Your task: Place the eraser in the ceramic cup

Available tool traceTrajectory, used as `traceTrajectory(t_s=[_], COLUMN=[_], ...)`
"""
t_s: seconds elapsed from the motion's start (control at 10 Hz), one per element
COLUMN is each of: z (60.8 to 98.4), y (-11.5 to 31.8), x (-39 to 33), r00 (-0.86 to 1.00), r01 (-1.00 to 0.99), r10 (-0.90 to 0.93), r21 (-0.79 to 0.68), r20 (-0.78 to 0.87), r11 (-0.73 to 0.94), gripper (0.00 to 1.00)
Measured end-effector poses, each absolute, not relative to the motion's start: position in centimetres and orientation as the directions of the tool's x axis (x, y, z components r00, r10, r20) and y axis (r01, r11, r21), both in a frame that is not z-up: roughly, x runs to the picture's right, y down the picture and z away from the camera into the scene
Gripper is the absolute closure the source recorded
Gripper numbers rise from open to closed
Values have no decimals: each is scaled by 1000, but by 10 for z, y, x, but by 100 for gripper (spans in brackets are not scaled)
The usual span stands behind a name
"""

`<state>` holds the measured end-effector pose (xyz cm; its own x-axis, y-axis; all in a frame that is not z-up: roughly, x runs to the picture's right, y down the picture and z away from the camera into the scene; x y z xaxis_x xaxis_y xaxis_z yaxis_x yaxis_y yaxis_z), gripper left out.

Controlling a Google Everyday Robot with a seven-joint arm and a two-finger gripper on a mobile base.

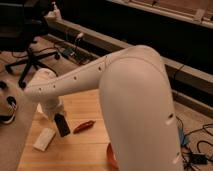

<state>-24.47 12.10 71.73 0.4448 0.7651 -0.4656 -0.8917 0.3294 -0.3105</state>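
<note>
The black eraser [62, 125] hangs tilted from the end of my white arm, well above the wooden table [90, 147]. My gripper [56, 114] is at the table's left side, at the eraser's top end, and holds it. The gripper is mostly hidden behind the wrist. The ceramic cup shows in part behind the wrist; the bulky arm covers much of the table.
A white flat block [44, 139] lies left of the eraser near the table's left edge. A small red-orange object [84, 126] lies to the right. A red-orange bowl [111, 156] peeks from behind the arm. An office chair [27, 55] and floor cables [70, 50] lie beyond.
</note>
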Motion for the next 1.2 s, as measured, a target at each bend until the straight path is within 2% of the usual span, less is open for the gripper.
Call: traceTrajectory(t_s=[0.2, 0.5, 0.9, 1.2], z=[701, 701, 716, 743], y=[81, 39, 34, 37], x=[-265, -299, -335, -346], r00=[430, 397, 375, 362], r01=[-887, -880, -875, -882], r10=[821, 884, 913, 925], r21=[-345, -376, -385, -365], r20=[-375, -247, -160, -119], r11=[307, 290, 293, 298], gripper=[90, 90, 90, 90])
